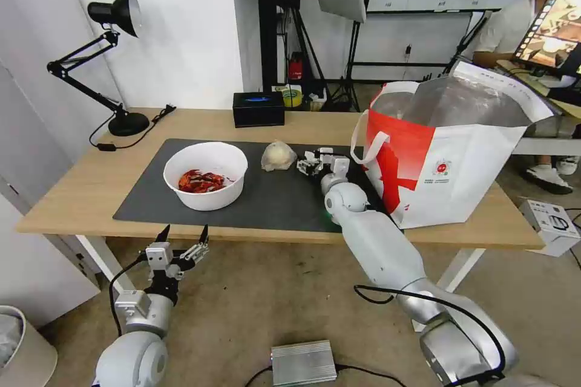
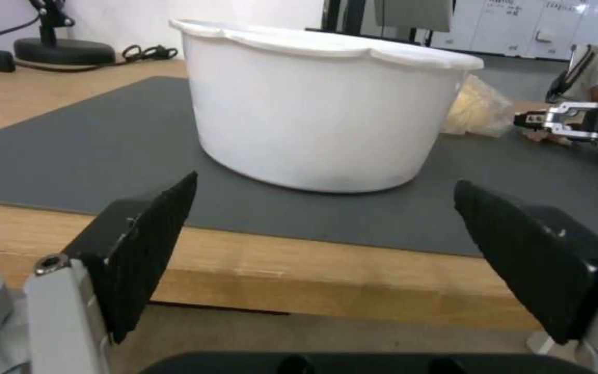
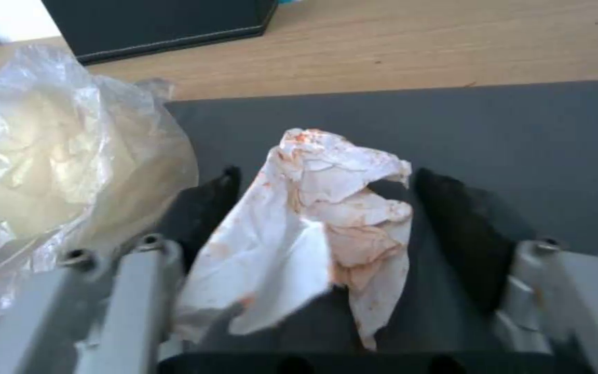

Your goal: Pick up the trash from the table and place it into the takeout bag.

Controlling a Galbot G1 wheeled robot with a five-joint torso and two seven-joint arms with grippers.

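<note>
My right gripper straddles stained crumpled tissue on dark grey mat, jaws apart, wrapped pale lump just beside. I close squarely, avoiding its film. Left gripper waits spread just in front of table edge, facing white bowl.

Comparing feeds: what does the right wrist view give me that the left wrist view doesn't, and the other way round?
Right wrist view alone: the stained crumpled tissue lying between the open fingers of the right gripper, and the black tissue box behind it.

Left wrist view alone: the white bowl standing on the mat ahead of the open left gripper, which hangs off the table's near edge, plus the lamp base.

Both: the dark grey mat, the wood tabletop, and the plastic-wrapped pale lump.
</note>
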